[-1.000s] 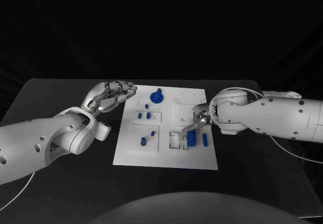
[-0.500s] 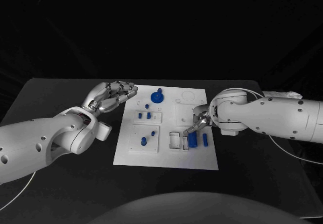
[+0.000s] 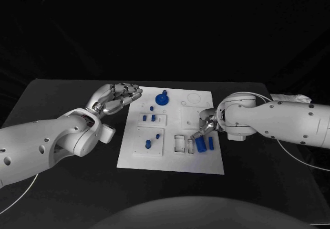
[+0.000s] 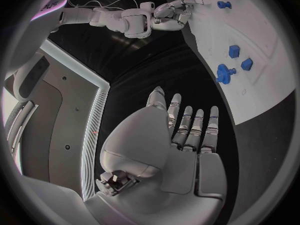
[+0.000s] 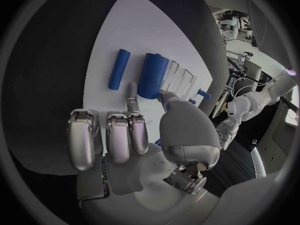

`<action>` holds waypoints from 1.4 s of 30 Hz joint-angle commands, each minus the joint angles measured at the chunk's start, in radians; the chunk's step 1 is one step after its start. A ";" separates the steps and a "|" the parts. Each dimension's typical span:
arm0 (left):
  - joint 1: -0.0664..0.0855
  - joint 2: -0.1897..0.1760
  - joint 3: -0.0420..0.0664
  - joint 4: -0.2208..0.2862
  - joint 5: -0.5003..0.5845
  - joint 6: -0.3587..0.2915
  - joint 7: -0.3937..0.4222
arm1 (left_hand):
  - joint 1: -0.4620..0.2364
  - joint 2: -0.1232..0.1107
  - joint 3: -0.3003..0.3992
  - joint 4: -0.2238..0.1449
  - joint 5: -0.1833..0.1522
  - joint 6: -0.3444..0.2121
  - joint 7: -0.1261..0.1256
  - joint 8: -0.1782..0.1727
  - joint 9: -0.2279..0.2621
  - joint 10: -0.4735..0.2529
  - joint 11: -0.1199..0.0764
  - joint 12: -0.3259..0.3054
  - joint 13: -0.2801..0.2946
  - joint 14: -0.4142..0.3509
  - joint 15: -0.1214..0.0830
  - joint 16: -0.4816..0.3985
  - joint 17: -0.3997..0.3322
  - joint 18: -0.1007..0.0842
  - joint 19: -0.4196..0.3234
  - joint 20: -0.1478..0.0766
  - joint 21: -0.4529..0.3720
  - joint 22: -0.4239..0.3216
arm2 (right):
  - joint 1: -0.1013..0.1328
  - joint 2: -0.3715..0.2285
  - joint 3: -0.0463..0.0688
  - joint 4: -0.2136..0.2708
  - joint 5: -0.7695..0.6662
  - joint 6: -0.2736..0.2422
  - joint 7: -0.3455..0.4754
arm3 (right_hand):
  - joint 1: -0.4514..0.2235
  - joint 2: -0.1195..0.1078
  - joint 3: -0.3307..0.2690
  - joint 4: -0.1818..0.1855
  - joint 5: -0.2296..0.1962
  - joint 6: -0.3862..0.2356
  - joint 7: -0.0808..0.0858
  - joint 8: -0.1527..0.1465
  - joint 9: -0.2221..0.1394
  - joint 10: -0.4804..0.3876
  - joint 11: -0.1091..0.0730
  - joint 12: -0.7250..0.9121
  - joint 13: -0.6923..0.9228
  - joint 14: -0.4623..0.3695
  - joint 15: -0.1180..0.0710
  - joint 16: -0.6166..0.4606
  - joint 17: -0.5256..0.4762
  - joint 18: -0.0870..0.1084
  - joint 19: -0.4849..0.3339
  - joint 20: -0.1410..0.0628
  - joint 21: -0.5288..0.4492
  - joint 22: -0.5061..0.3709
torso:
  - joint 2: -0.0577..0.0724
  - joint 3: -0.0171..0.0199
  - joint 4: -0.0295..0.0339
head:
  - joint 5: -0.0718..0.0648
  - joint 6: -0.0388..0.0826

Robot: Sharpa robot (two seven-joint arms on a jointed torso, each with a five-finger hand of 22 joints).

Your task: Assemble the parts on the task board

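Dim scene, black surround; task board (image 3: 172, 157) brightest, evenly lit, faint shadows. Wrist views fisheye-bent with dark vignette; bright light strip (image 4: 94, 135) glares left of centre.

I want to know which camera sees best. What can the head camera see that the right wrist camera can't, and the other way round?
Head view alone: the blue gear at the far end.

Right wrist view alone: a close look at the right hand, fingertips at the end of the thick cylinder.

Both: the white board, the thick cylinder, and the thin rod next to it.
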 commanded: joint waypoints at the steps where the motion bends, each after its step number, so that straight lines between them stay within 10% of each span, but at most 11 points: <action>1: 0.000 0.001 0.001 0.001 -0.005 0.014 0.002 | 0.013 0.000 -0.003 0.000 0.005 0.003 0.003 0.004 0.001 0.007 -0.001 0.005 0.001 0.008 -0.001 0.006 0.001 0.001 0.006 -0.001 0.005 0.000 | 0.003 -0.006 -0.001 0.003 0.050 -0.024 -0.002 | 0.007 0.002 0.068 -0.058 0.007 -0.025 -0.017 0.007 0.009 0.104 -0.004 0.004 0.263 0.103 -0.006 0.003 0.263 0.006 0.046 -0.008 -0.006 0.227 | 0.000 -0.0002 0.0000 | 0.008 0.000; 25: -0.001 0.003 0.001 -0.005 -0.006 0.017 -0.007 | 0.016 0.000 -0.003 0.000 0.009 0.003 0.003 0.004 0.001 0.008 0.000 0.005 0.001 0.009 -0.001 0.008 0.001 0.002 0.006 -0.001 0.005 -0.001 | 0.059 0.036 -0.001 -0.009 0.299 -0.031 -0.016 | -0.001 0.004 0.088 -0.061 -0.011 -0.053 -0.011 0.004 0.041 0.104 -0.001 0.004 0.263 0.103 -0.004 0.003 0.263 0.012 0.032 -0.007 -0.030 0.218 | -0.001 -0.0008 0.0001 | 0.019 0.000; 42: -0.001 0.005 0.001 -0.002 -0.010 0.028 -0.008 | 0.018 0.002 -0.002 0.000 0.012 0.003 0.003 0.004 0.001 0.008 -0.001 0.005 0.001 0.015 0.005 0.015 0.002 0.004 0.007 -0.002 0.006 -0.001 | 0.056 0.113 -0.001 -0.050 0.313 -0.020 -0.026 | -0.032 0.016 0.102 -0.057 -0.118 -0.104 0.012 -0.043 0.049 0.104 0.019 0.004 0.263 0.103 0.012 0.003 0.263 0.024 0.002 0.007 -0.083 0.200 | 0.000 0.0001 0.0011 | 0.031 0.000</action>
